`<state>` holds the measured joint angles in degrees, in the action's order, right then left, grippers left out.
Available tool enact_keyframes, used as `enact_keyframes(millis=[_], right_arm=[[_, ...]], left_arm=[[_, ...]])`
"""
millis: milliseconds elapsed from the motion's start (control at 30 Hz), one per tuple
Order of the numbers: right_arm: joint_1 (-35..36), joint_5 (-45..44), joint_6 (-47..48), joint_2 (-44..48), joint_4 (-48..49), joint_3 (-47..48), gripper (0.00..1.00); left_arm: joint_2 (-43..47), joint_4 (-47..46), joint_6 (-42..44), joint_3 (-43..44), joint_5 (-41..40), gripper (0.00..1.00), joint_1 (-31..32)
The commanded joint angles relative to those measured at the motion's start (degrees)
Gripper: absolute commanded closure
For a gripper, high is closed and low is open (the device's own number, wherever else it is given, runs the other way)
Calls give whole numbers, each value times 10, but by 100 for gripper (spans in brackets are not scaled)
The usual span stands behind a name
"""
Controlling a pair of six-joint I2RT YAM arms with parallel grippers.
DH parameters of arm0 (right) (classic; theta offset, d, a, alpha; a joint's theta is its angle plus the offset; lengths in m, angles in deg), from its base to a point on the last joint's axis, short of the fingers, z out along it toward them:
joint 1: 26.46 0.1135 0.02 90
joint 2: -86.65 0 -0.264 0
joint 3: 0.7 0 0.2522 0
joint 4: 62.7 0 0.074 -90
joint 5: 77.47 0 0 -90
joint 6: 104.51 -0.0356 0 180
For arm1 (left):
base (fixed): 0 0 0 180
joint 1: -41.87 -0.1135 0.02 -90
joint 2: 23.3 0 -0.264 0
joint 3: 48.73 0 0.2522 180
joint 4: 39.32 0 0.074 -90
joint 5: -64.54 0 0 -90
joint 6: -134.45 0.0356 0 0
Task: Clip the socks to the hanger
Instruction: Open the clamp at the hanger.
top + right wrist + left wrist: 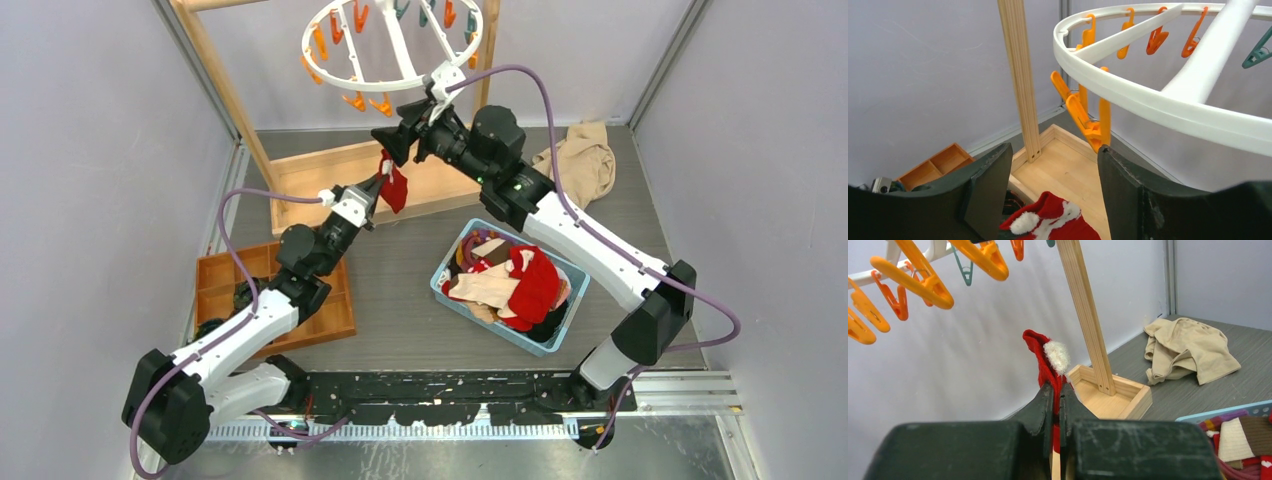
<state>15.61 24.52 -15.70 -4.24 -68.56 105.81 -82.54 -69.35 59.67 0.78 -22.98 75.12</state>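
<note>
Lilac walls (pixel 100 150) close in the grey table (pixel 400 300) on 3 sides. At 12 o'clock in the top view I see the hanger (pixel 398 50), a white ring with curved crossbars and orange and teal clips. It is raised above the table beside the post of a wooden frame (pixel 225 95).

My left gripper (pixel 1057 390) is clamped tight on a red sock (pixel 1040 347). From the left wrist view the sock stands up out of the closed fingers, with a white fluffy tuft near its top. It sits below the hanger's near rim and apart from every clip.

My right gripper (pixel 1053 170) has its jaws spread wide and holds nothing. It is just under the ring's near edge, directly above the left gripper's sock. 2 orange clips hang over the gap, close to the finger on the right of that view. I cannot tell whether they touch.

More socks (pixel 520 285), red, cream and dark, are heaped in a blue basket (pixel 452 255) at 4 o'clock. A crumpled beige cloth (pixel 580 160) lies at 2 o'clock, well apart from the basket. A wooden compartment tray (pixel 225 290) sits at 8 o'clock, partly under the left arm.
</note>
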Motion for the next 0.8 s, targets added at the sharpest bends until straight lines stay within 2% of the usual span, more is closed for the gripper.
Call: enact_keyframes(millis=[0,233,767], right_arm=[[26,-104,27,13,71,-21,31],[51,-218,53,-15,102,-10,31],[71,-258,65,-76,147,44,32]], left_arm=[[17,-44,-5,-13,-16,100,1],[27,-48,-11,-26,-15,100,1],[55,-28,-6,-38,-10,100,-7]])
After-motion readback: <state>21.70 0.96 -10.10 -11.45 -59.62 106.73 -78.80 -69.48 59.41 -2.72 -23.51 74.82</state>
